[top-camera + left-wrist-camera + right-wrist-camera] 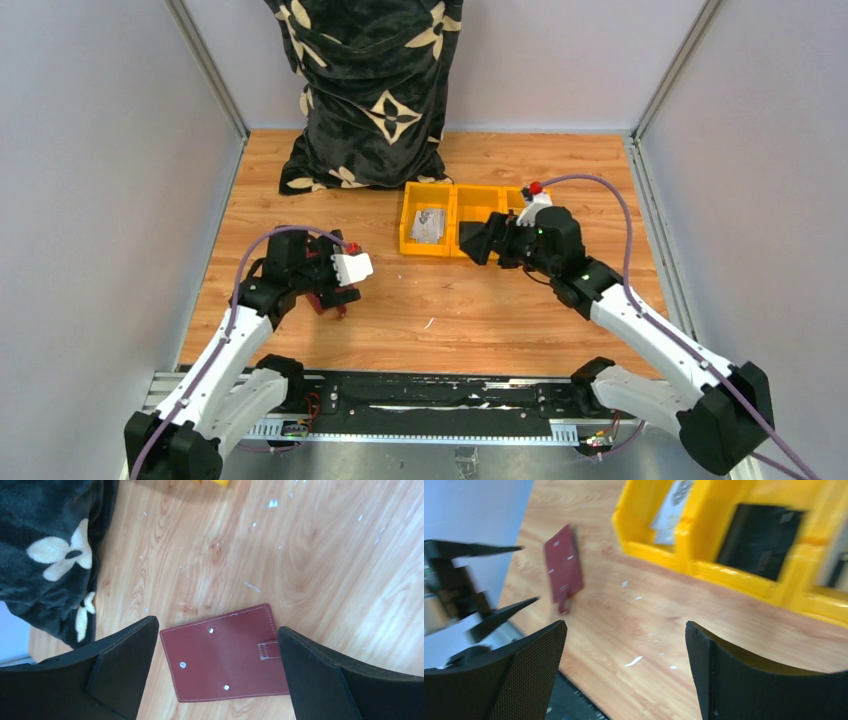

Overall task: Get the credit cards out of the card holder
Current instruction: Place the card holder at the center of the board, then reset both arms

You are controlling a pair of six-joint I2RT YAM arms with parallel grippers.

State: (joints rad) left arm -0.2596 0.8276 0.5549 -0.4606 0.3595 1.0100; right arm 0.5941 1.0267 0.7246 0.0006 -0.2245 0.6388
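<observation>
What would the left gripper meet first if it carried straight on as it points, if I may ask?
Probably the card holder, lying flat on the table in line with the open left gripper.

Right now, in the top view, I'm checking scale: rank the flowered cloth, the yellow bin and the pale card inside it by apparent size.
1. flowered cloth, clearly the largest.
2. yellow bin.
3. pale card in the bin's left compartment, the smallest.

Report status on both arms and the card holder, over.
Left fingers open, well above the dark red leather folding card holder, flat on the wooden table. Right fingers open, empty, by the yellow three-compartment plastic bin. Nothing blocking.
</observation>
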